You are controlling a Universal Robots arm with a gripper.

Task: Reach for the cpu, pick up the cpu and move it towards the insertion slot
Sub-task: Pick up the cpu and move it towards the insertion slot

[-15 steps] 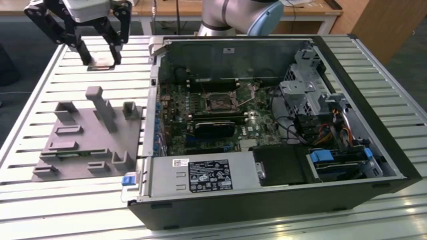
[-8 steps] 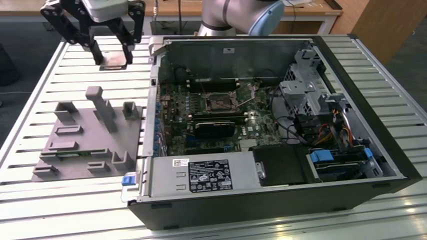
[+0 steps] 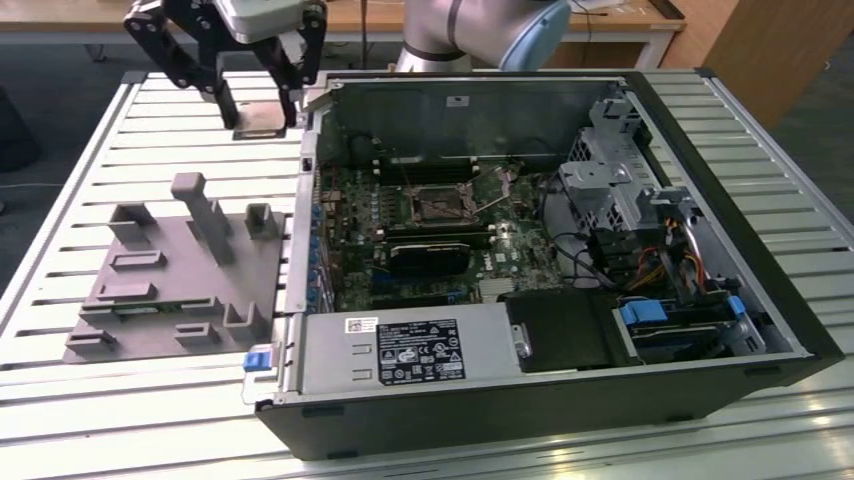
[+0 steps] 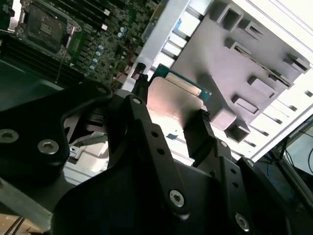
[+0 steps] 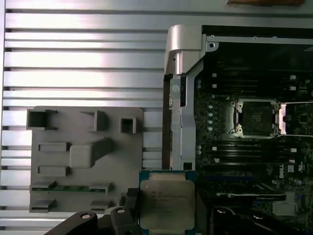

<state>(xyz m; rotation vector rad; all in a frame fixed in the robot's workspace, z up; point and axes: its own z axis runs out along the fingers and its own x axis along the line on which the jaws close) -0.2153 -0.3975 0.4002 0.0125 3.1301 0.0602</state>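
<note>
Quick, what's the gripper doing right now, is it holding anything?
Gripper: shut on the cpu, held raised beside the open computer case, short of the insertion slot.

Grey fixture point(image 3: 160, 290): left of centre in the exterior view, flat on the slatted table, with upright blocks and shallow recesses.
Slatted table point(image 3: 94, 140): pale metal slats, filling the exterior view's left side and lower edge.
Computer case point(image 3: 747, 330): open, black, centre to right of the exterior view.
Green motherboard point(image 3: 400, 250): inside the case, mid-frame.
Power supply point(image 3: 400, 350): silver box with a label, lower centre.
Cables point(image 3: 654, 265): orange and black, right of centre.
</note>
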